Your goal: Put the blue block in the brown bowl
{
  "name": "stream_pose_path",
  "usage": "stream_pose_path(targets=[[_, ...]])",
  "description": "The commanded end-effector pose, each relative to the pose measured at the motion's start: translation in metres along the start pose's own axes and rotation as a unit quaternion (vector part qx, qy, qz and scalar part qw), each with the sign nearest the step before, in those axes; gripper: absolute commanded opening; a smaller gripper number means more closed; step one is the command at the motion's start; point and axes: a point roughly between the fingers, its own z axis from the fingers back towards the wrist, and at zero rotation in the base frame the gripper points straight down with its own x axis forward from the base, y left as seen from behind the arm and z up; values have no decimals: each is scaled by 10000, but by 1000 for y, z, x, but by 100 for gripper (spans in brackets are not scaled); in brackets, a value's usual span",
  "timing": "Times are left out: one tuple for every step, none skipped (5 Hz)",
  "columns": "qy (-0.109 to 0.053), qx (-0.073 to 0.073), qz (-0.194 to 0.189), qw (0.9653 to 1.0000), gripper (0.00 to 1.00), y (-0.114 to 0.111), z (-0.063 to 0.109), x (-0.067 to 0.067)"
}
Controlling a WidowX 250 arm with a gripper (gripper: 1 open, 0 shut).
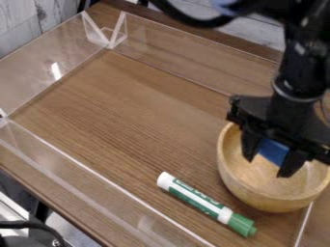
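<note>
A white-and-green marker [204, 203] lies on the tabletop [116, 106] near its front edge, just left of the brown bowl [273, 174]. At the right edge, my gripper [271, 157] points down into that bowl, jaws clamped on the blue block [272, 151], which sits between them inside the rim.

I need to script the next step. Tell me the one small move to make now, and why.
Probably open the gripper and let go. It holds the blue block between its fingers, pointing down inside the rim of the brown bowl, low over the bowl's floor, so the block should drop in.
</note>
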Motion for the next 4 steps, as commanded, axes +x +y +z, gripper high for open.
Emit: stream_pose_path(targets=[[-187,-117,-9,9998,0,-6,-2,4],[-206,-135,-4,9997,0,-7,-4,4],[-219,-152,1,9996,0,-9,-6,4],[-233,-171,11,9996,0,-10,-9,3]])
